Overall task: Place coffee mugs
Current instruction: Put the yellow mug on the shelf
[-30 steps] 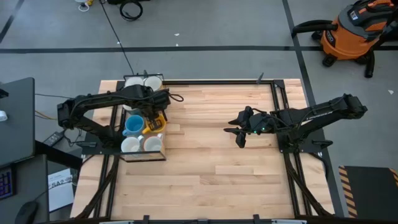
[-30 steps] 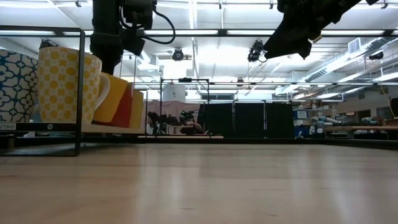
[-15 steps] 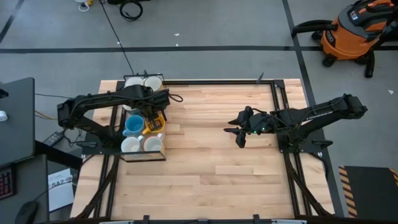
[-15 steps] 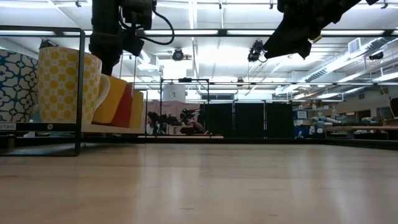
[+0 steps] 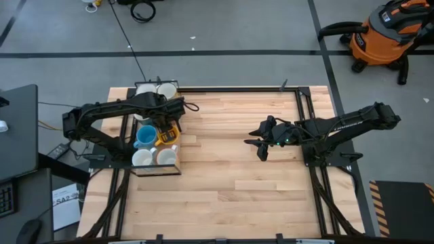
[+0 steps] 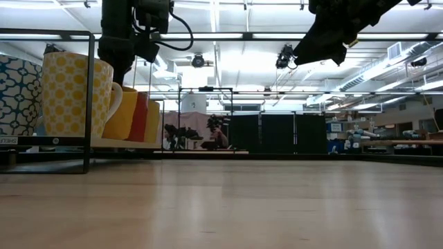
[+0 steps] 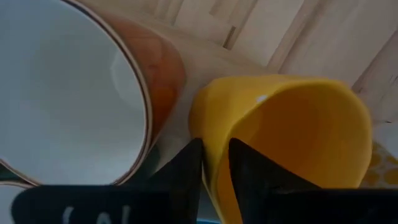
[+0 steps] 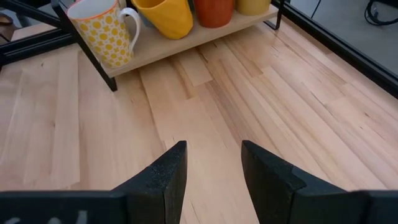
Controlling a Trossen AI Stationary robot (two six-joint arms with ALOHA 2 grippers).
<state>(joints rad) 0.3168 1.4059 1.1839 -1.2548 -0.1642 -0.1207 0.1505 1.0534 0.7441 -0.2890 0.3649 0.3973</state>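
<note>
A black-framed rack (image 5: 130,146) with a wooden shelf stands at the table's left edge and carries the mugs. In the high view I see a light blue mug (image 5: 144,137), four white-looking mugs (image 5: 142,158) and a plain yellow mug (image 5: 168,137). My left gripper (image 5: 171,125) is above the rack, shut on the yellow mug (image 7: 292,130), which leans beside an orange mug (image 7: 163,68). The low view shows a yellow-dotted mug (image 6: 69,97), a blue-and-white patterned mug (image 6: 17,97) and the tilted yellow mug (image 6: 123,111). My right gripper (image 5: 262,146) hangs open over mid-table, touching nothing. My left gripper pinches the yellow mug's wall at the rim (image 7: 208,134), with one finger (image 7: 249,171) inside the mug and the other finger (image 7: 183,171) outside. It comes from above, pointing down. The mug is tilted on the rack's shelf, next to the orange mug.
Bare wooden tabletop (image 5: 230,183) stretches between the rack and the right arm. Black rails (image 5: 302,102) edge the table. An orange shop vacuum (image 5: 386,37) stands on the floor beyond the far right corner. A second yellow mug (image 8: 252,5) stands past the orange one.
My left gripper has edged slightly toward the table's left. The yellow mug has shifted with it, and more of the orange mug behind it shows in the low view. The right arm has kept still.
</note>
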